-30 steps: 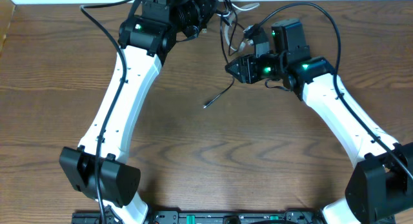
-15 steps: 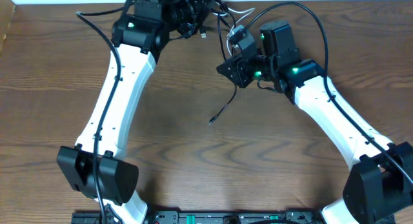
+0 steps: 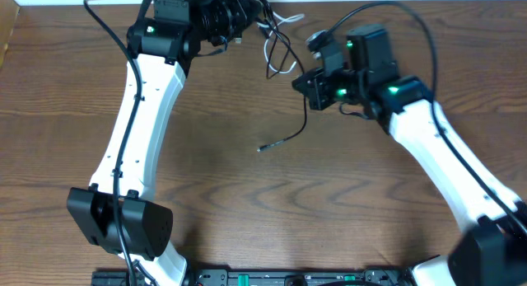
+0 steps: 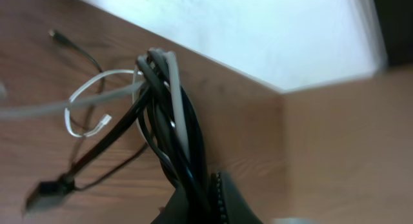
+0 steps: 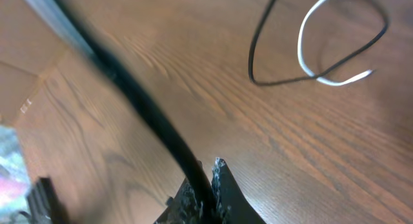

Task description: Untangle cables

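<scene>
Between the right pincer's (image 5: 208,175) freshly closed tips sits the black cable (image 5: 132,91). The left pincer (image 4: 203,198) clamps the tangle (image 4: 171,114), so separating looks ready to begin.

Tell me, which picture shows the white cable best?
The left wrist view. There the white cable makes a loop, shows a plug end, and runs into the tangle with the black cable. The right wrist view shows only part of a loop, cut off at the top edge. Overhead it looks tiny.
</scene>
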Controlling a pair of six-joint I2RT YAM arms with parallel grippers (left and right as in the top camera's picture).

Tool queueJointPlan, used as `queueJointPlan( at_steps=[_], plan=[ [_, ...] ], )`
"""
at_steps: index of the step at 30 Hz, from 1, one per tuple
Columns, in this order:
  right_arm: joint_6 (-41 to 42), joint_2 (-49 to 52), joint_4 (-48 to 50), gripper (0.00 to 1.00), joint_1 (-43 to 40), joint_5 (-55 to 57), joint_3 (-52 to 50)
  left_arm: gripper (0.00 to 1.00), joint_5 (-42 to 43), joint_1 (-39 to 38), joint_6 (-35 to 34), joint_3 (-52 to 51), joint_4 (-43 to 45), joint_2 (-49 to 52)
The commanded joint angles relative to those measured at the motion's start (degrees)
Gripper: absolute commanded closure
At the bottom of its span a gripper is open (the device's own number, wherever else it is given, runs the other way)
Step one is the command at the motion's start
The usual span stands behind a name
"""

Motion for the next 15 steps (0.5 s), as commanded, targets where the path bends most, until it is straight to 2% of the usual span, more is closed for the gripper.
queueJointPlan(
  at_steps=[1, 8, 12, 15],
  plan=[
    [5.9, -6.1, -0.5, 0.99, -1.4, 1.3, 0.1, 0.92, 2.8, 0.0, 21.1, 1.3, -2.3, -0.1],
    [12.3, -8.1, -0.1, 0.99, -4.5, 6.9, 0.1, 0.93, 16.7, 0.0, 34.1, 1.3, -6.9, -0.1],
    [14.4, -8.4, 1.1, 0.99, -8.2, 4.5, 0.1, 0.93, 17.1, 0.0, 39.4, 1.3, -11.8, -0.1],
    [14.8, -9.4, 2.1, 0.99, -10.7, 3.2, 0.1, 0.93, 17.2, 0.0, 40.7, 1.3, -16.4, -0.1]
  ],
)
